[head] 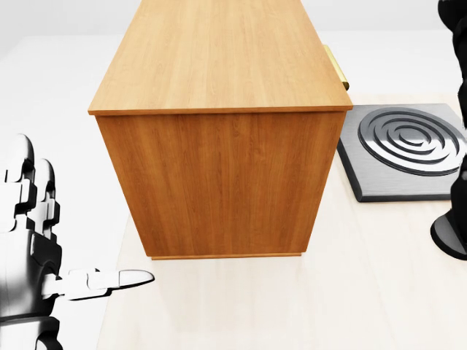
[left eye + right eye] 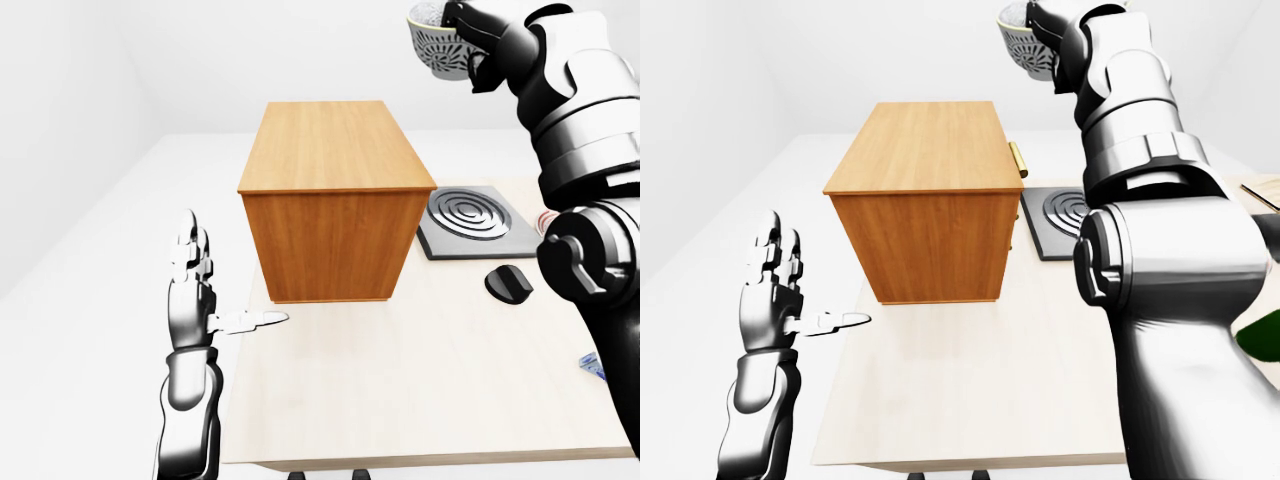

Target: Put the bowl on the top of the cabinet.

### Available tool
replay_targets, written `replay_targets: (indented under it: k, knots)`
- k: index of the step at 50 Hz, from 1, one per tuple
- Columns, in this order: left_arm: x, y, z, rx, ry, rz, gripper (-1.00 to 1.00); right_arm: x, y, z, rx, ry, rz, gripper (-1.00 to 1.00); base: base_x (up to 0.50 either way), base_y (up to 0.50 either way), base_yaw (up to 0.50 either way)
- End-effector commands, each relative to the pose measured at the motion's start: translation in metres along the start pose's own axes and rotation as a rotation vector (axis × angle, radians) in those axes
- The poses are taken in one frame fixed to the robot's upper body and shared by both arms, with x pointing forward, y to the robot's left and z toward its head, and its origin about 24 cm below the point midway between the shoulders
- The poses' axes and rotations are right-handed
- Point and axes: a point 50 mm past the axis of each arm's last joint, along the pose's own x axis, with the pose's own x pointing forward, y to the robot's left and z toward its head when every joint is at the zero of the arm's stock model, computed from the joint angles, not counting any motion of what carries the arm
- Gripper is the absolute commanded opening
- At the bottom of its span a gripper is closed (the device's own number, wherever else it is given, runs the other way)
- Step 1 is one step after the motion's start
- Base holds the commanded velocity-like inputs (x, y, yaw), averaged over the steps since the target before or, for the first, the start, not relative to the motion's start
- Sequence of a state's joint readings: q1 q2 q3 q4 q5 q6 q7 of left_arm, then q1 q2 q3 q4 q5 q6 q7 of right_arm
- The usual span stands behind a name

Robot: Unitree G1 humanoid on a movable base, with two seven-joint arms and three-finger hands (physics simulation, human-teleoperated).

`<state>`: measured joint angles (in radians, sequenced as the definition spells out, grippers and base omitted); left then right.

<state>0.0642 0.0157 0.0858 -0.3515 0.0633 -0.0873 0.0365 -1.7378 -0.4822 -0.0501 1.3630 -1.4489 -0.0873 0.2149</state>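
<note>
A white patterned bowl (image 2: pixel 437 42) is held high in the air at the top right of the left-eye view, above and to the right of the wooden cabinet (image 2: pixel 335 195). My right hand (image 2: pixel 478 40) is shut on the bowl's rim. The cabinet stands on the light table (image 2: pixel 400 400) with its flat top bare. My left hand (image 2: pixel 205 290) is open and empty, fingers up and thumb pointing right, at the table's left edge below the cabinet's left corner. It also shows in the head view (image 1: pixel 44 255).
A grey hob plate with rings (image 2: pixel 475 220) lies to the right of the cabinet. A black round object (image 2: pixel 510 282) sits below it. A small blue item (image 2: pixel 593 367) lies near the table's right edge. My right arm (image 2: pixel 1160 250) fills the right-eye view's right side.
</note>
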Motion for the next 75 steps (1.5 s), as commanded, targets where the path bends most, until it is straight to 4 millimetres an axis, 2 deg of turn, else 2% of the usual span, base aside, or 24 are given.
replay_targets:
  k: [1, 4, 13, 17, 19, 33, 55, 75]
  knots:
    - [0.001, -0.001, -0.001, -0.001, 0.002, -0.005, 1.00, 0.001, -0.008, 0.045, -0.013, -0.107, -0.033, -1.00, 0.00, 0.00, 0.00]
    - [0.000, -0.001, 0.000, -0.002, -0.001, -0.008, 1.00, 0.001, -0.008, 0.058, -0.005, -0.139, -0.025, -1.00, 0.00, 0.00, 0.00]
    - [-0.002, -0.001, 0.001, -0.003, -0.002, -0.016, 1.00, -0.001, -0.012, 0.079, -0.002, -0.192, -0.027, -1.00, 0.00, 0.00, 0.00]
    - [-0.002, -0.002, 0.001, -0.004, -0.002, -0.018, 1.00, -0.001, -0.012, 0.081, 0.000, -0.196, -0.027, -1.00, 0.00, 0.00, 0.00]
    - [-0.003, -0.002, 0.001, -0.004, 0.000, -0.022, 1.00, -0.002, -0.011, 0.090, 0.003, -0.220, -0.019, -1.00, 0.00, 0.00, 0.00]
    - [-0.003, -0.002, 0.001, -0.002, 0.000, -0.025, 1.00, -0.004, 0.000, 0.113, -0.014, -0.273, -0.003, -1.00, 0.00, 0.00, 0.00]
    - [-0.002, -0.002, 0.000, 0.001, 0.003, -0.029, 1.00, -0.006, 0.021, 0.130, -0.014, -0.316, 0.032, -1.00, 0.00, 0.00, 0.00]
    - [-0.002, -0.002, 0.001, 0.002, -0.001, -0.029, 1.00, -0.006, 0.038, 0.134, -0.019, -0.326, 0.065, -1.00, 0.00, 0.00, 0.00]
